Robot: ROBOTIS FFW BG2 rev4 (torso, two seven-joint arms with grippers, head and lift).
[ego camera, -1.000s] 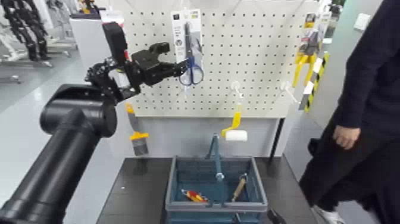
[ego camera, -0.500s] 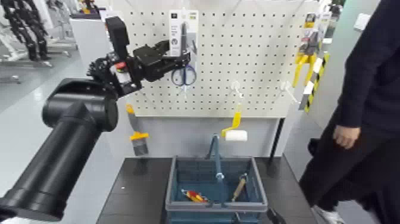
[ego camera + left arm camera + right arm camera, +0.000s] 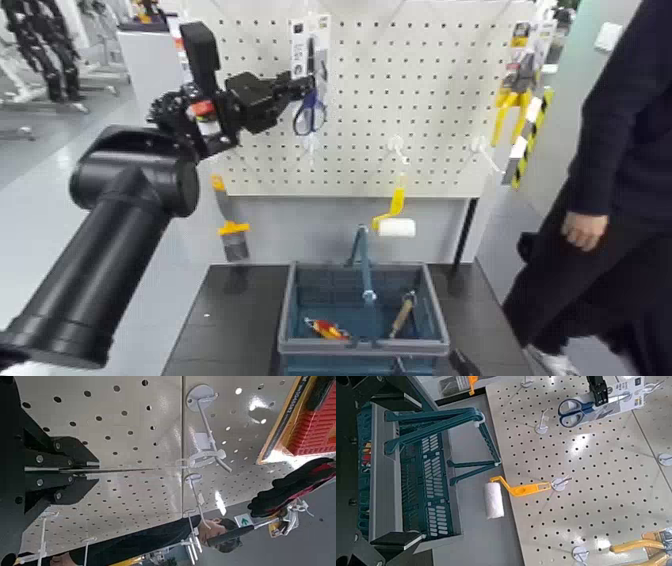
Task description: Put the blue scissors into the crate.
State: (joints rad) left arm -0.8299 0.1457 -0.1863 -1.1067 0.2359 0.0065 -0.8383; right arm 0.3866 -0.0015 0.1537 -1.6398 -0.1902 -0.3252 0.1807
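Scissors card [image 3: 298,50] tilted, tool [image 3: 309,84] shut on it.

In my head view, the person at the right edge [image 3: 615,180] is cut off above the shoulders, and the bottom edge crops the blue-grey crate [image 3: 365,345]. At left, my left arm [image 3: 130,220] runs out of frame. Its end effector [image 3: 305,86] covers part of the scissors' packaging card [image 3: 299,45], upper centre. The printing on that card is too small for me to read.
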